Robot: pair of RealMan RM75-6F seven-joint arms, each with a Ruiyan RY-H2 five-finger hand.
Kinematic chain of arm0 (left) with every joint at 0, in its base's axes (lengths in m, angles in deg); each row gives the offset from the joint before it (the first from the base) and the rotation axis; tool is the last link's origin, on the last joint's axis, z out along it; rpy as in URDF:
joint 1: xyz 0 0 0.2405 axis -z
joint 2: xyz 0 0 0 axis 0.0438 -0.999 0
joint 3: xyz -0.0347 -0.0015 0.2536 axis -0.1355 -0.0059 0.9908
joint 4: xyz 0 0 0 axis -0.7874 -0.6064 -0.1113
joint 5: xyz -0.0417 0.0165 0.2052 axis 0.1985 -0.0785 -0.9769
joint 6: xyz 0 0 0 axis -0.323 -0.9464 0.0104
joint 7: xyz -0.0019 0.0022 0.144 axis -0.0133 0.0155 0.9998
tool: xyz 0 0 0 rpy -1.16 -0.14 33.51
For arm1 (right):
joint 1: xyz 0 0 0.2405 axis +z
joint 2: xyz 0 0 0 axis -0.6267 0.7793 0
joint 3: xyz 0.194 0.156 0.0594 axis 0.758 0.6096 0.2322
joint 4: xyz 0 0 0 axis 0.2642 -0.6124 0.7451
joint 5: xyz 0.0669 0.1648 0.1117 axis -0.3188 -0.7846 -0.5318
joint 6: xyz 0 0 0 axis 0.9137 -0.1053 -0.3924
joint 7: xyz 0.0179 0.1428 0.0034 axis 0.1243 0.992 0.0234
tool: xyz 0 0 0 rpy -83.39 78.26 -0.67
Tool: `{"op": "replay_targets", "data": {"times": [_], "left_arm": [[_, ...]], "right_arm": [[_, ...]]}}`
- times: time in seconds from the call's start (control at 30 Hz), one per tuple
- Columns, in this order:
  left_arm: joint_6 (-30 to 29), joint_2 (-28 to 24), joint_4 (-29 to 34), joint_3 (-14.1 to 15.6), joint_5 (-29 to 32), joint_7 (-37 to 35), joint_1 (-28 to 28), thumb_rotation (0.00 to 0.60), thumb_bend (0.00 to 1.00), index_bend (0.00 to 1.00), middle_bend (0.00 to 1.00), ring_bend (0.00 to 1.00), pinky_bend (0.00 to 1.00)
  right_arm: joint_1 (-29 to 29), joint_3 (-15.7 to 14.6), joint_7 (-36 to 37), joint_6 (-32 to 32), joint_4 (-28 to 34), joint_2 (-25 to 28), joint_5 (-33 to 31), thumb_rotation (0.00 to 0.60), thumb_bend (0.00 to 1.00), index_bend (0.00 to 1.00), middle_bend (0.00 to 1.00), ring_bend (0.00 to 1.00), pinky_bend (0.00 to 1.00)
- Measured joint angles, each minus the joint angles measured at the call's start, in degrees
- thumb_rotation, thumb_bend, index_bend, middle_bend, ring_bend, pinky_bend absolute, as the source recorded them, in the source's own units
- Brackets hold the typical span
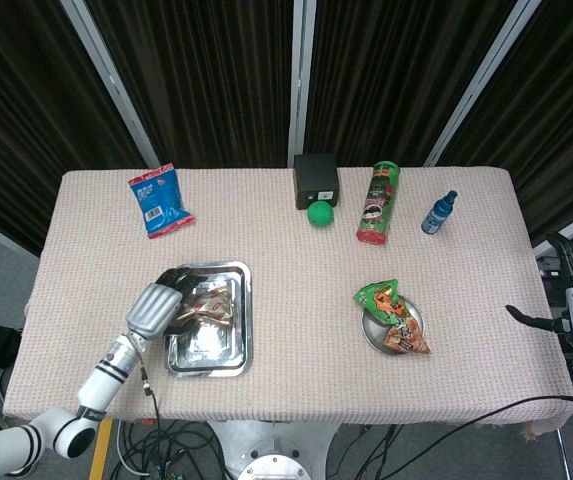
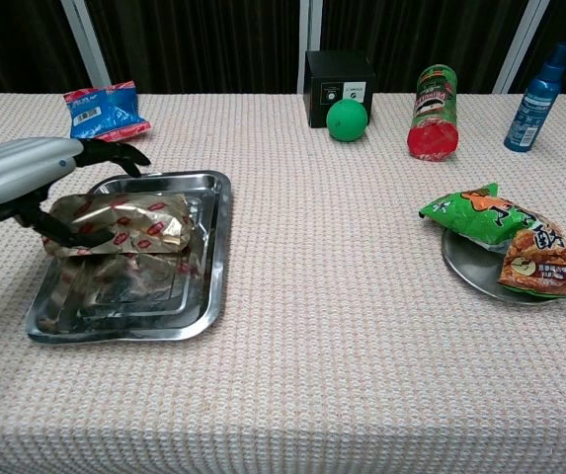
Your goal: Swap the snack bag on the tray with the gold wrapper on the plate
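My left hand [image 1: 158, 303] [image 2: 36, 173] is open at the left end of the gold wrapper [image 1: 209, 303] [image 2: 120, 222], which lies in the steel tray [image 1: 206, 352] [image 2: 124, 331]. A green snack bag [image 1: 378, 296] [image 2: 470, 217] and an orange one [image 1: 406, 338] [image 2: 544, 262] lie on the round metal plate [image 1: 371, 330] [image 2: 465, 262] at the right. My right hand [image 1: 528, 318] shows at the far right edge, off the table.
At the back of the table are a red-and-blue packet [image 1: 161, 200] [image 2: 105, 114], a black box [image 1: 316, 180], a green ball [image 1: 319, 213] [image 2: 347, 118], a green can lying down [image 1: 378, 203] [image 2: 433, 99] and a blue spray bottle [image 1: 439, 213] [image 2: 541, 84].
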Motion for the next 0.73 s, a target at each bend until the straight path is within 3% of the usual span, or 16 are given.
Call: {"op": "replay_targets", "data": {"times": [0.2, 0.43, 0.6, 0.73], "left_arm": [[-2.47, -6.83, 4.64, 1.56, 0.61, -0.96, -3.56, 0.6, 0.21, 0.05, 0.02, 0.0, 0.08], [-13.46, -16.57, 11.91, 4.79, 1.01, 0.59, -13.06, 0.6, 0.21, 0.05, 0.03, 0.0, 0.08], [-20.34, -17.98, 11.18, 6.21, 1.0, 2.49, -19.25, 0.6, 0.21, 0.06, 0.04, 0.0, 0.08], [-22.72, -17.38, 8.65, 6.64, 0.17, 1.57, -21.71, 0.6, 0.21, 0.06, 0.04, 0.0, 0.08]], "right_arm": [[-0.33, -0.86, 0.17, 0.06, -0.16, -0.25, 1.28, 0.6, 0.0, 0.0, 0.0, 0.0, 0.0], [-2.07, -3.34, -2.76, -3.42, -2.36, -2.46, 5.45, 0.6, 0.0, 0.0, 0.0, 0.0, 0.0], [-4.51, -5.57, -10.99, -8.61, -7.36, -7.59, 8.02, 0.6, 0.0, 0.0, 0.0, 0.0, 0.0], [-7.55, -9.72, -16.33, -12.35, -12.21, -12.74, 11.66, 0.6, 0.0, 0.0, 0.0, 0.0, 0.0]]}}
